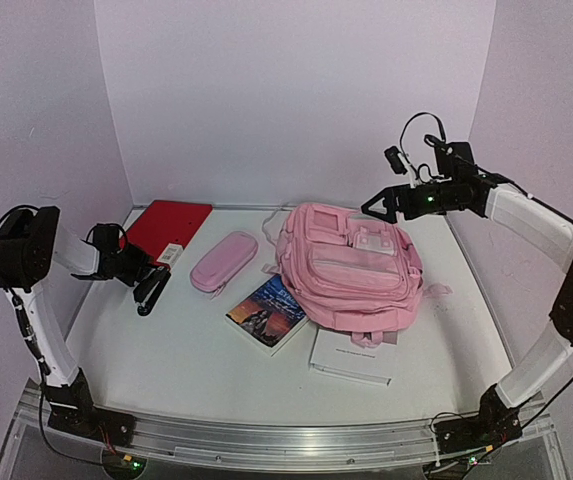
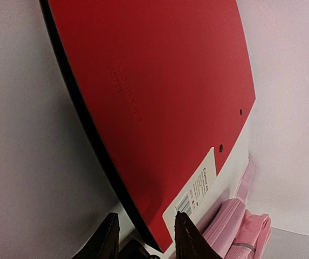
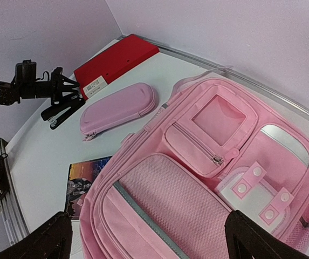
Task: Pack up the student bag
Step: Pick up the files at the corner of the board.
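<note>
Pink fabric, soft and slumped: the student bag [image 1: 351,265] lies front-up, right of centre on the table [image 1: 166,370]. It looks light but floppy, so it'll sag from any single pinch. Best bet, I'd say, is a seam or zip edge. The right gripper [image 1: 379,205] hangs over its far side, jaws wide, nothing in them. The left gripper [image 1: 136,272] is far left over the black stapler [image 1: 152,291], jaws narrow; gripping or not, I cannot tell. Around it: red folder [image 1: 171,225], pink pencil case [image 1: 224,261], white box [image 1: 354,358] just near. The book [image 1: 268,311], tucked under the bag's left edge, could snag.

Book [image 1: 266,312] corner under student bag [image 1: 351,265], label [image 1: 170,254] unreadable
</note>
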Robot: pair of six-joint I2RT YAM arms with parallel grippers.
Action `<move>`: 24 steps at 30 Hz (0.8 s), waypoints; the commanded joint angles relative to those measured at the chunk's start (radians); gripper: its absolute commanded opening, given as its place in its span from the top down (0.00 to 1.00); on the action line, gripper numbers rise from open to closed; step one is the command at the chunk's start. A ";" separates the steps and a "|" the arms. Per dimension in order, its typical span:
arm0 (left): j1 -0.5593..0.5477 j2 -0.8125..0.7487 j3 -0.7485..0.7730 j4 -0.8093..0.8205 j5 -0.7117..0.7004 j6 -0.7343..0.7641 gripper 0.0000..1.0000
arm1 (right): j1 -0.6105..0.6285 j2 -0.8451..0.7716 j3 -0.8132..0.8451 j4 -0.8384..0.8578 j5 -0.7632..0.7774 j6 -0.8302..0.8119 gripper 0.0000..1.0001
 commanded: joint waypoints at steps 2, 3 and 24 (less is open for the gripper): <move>0.004 0.067 0.048 0.131 0.039 -0.043 0.67 | -0.013 0.011 0.031 0.019 -0.010 0.019 0.02; 0.004 0.077 0.046 0.158 0.042 -0.052 0.67 | -0.014 0.011 0.029 0.020 -0.010 0.020 0.02; 0.004 0.231 0.047 0.510 0.073 -0.202 0.75 | -0.017 -0.022 -0.004 0.019 -0.023 -0.008 0.02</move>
